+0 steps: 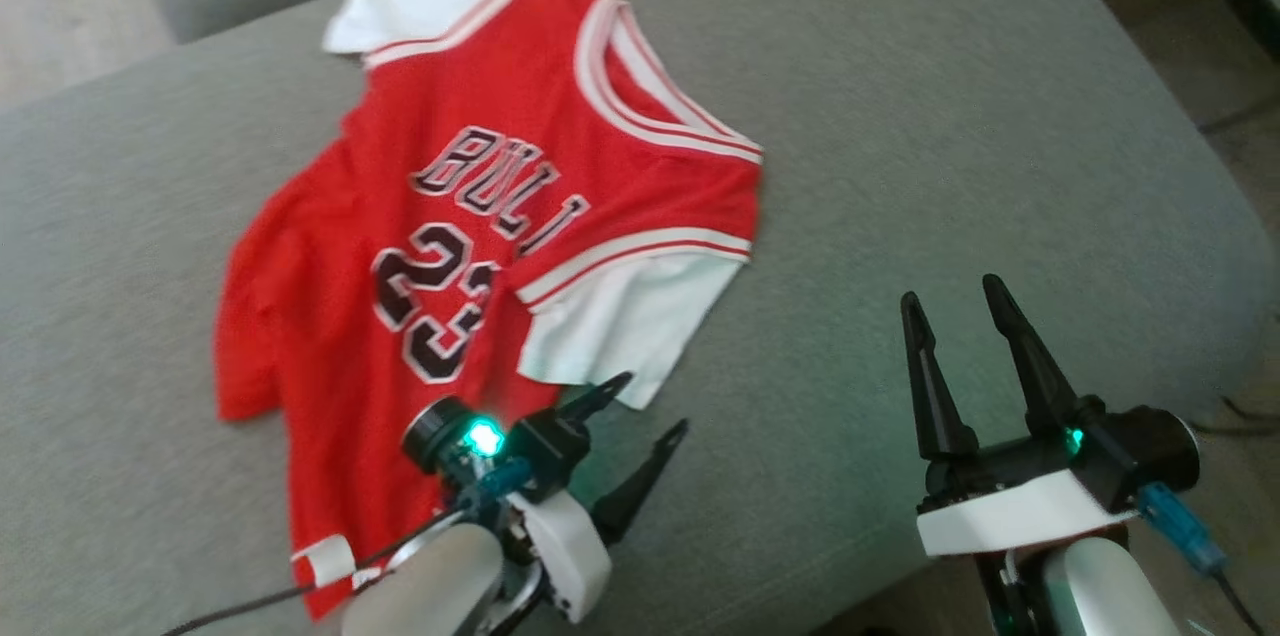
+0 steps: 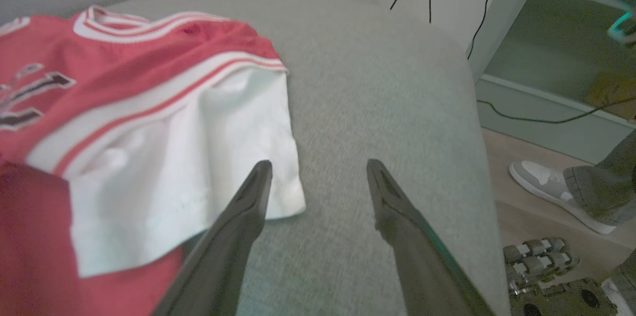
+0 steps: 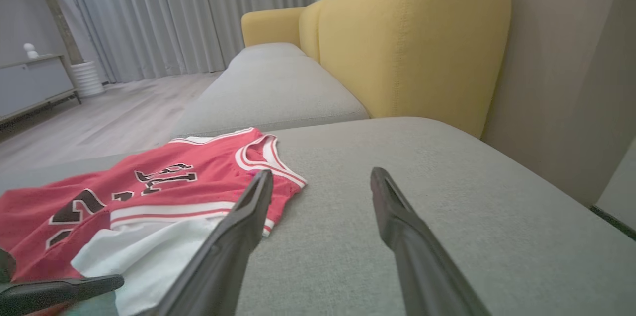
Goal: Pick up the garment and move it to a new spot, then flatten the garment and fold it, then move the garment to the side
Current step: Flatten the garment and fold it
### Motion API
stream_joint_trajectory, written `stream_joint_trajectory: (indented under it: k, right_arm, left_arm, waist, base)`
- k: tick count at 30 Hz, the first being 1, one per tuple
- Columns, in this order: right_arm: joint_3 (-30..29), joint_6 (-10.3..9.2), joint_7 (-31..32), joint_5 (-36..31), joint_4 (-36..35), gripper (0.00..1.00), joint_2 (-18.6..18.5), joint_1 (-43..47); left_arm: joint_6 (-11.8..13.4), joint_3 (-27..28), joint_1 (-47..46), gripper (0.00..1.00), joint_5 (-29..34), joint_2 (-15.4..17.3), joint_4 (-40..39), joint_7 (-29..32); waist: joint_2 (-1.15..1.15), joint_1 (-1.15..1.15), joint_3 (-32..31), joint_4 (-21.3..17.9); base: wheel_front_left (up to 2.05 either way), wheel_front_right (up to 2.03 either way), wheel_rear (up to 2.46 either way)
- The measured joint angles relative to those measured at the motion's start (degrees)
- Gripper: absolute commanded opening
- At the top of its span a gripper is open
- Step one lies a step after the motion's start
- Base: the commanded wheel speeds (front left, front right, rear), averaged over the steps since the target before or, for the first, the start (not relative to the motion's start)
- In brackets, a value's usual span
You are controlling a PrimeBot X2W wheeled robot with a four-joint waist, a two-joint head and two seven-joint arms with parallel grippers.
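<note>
The red jersey (image 1: 470, 216) is lying face up on the grey sofa seat (image 1: 950, 116), left of the middle as our head camera sees it. Its collar points to the far side and its hem comes toward us. It's mostly spread out but rumpled, and there's a crease running over the end of the chest lettering, above the big 23. Both white sleeves are out, one at the far end and one on the near right.

Our left claw (image 1: 655, 403) is right at that near sleeve with its fingers spread wide and nothing between them. From its own wrist cam, one finger (image 2: 248, 206) overlaps the sleeve's corner and the other is over bare cushion. We can't tell if it's actually touching the cloth.

Our right claw (image 1: 950, 291) is well off to the right of the jersey, over plain cushion near the seat's front edge. It's also open and empty.

Further out there's a yellow backrest (image 3: 412, 42) behind the seat, grey curtains (image 3: 174, 13) across the room, and somebody's sneaker (image 2: 551, 189) on the floor past the sofa's end.
</note>
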Motion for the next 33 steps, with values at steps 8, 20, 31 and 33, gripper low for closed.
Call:
stream_joint_trajectory:
  k: [8, 20, 31, 33]
  right_arm:
    - [0.15, 0.00, 0.00, 1.02, -0.29, 1.00, 0.01, -0.02]
    - [1.18, 0.00, 0.00, 1.52, 0.26, 1.00, 0.01, -0.10]
    - [1.62, 0.00, 0.00, 1.52, 0.87, 1.00, 0.01, -0.07]
    - [1.47, 0.00, 0.00, 1.51, 0.98, 1.00, 0.01, -0.03]
  left_arm:
    - [0.96, -0.38, -2.93, 1.00, 0.54, -0.01, 7.61, 0.12]
    - [1.45, -0.74, -5.71, 0.00, -1.59, -3.04, 12.83, 1.72]
    - [0.00, -5.22, -4.94, 1.00, -14.18, -8.02, -0.87, 3.99]
    - [0.00, -6.49, -3.63, 1.00, -18.27, -8.09, -3.71, 4.44]
  waist:
    - [0.00, 0.00, 1.85, -3.71]
    - [0.00, -0.01, 0.36, -4.81]
    - [0.00, -0.01, -1.57, -5.14]
    - [0.00, -0.01, -1.74, -4.81]
  base:
    - [0.00, 0.00, 0.00]
    - [0.00, 0.00, 0.00]
    - [0.00, 0.00, 0.00]
    - [0.00, 0.00, 0.00]
